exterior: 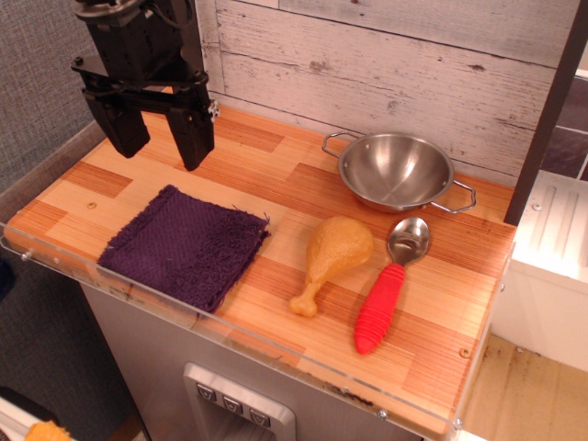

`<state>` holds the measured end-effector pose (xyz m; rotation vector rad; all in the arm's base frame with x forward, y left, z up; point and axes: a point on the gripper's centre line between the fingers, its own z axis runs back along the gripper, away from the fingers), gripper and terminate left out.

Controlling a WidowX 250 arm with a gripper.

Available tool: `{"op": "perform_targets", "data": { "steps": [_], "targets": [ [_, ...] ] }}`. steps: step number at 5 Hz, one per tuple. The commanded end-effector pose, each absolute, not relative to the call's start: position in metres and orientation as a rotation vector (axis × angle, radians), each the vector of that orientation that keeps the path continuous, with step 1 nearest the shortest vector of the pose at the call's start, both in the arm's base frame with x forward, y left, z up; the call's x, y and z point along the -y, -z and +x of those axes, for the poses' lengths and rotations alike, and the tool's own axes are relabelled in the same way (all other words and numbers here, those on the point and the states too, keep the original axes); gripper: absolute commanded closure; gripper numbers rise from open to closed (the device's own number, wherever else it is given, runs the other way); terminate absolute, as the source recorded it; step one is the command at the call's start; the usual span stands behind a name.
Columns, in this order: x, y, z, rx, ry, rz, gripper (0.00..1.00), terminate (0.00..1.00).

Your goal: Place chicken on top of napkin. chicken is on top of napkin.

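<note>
The chicken (pixel 331 259), a glossy yellow-orange toy drumstick, lies on the wooden counter with its bone tip toward the front edge. The napkin (pixel 186 245), a dark purple terry cloth, lies flat to its left, apart from it. My gripper (pixel 158 142) hangs above the counter at the back left, behind the napkin. Its two black fingers are spread apart and hold nothing.
A steel bowl (pixel 397 171) with two handles stands at the back right. A red-handled metal spoon (pixel 390 290) lies just right of the chicken. A clear lip runs along the counter's front edge (pixel 276 354). A plank wall stands behind.
</note>
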<state>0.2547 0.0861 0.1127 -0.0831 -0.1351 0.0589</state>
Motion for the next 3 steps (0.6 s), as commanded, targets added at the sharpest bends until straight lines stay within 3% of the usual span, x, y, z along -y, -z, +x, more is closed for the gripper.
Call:
{"op": "perform_targets", "data": {
  "steps": [1, 2, 3],
  "targets": [
    [-0.086, -0.113, 0.255, 0.135, -0.059, -0.083, 0.00, 0.00],
    [-0.070, -0.108, 0.260, 0.133, -0.022, -0.096, 0.00, 0.00],
    [-0.041, -0.097, 0.248, 0.114, 0.032, -0.104, 0.00, 0.00]
  ]
}}
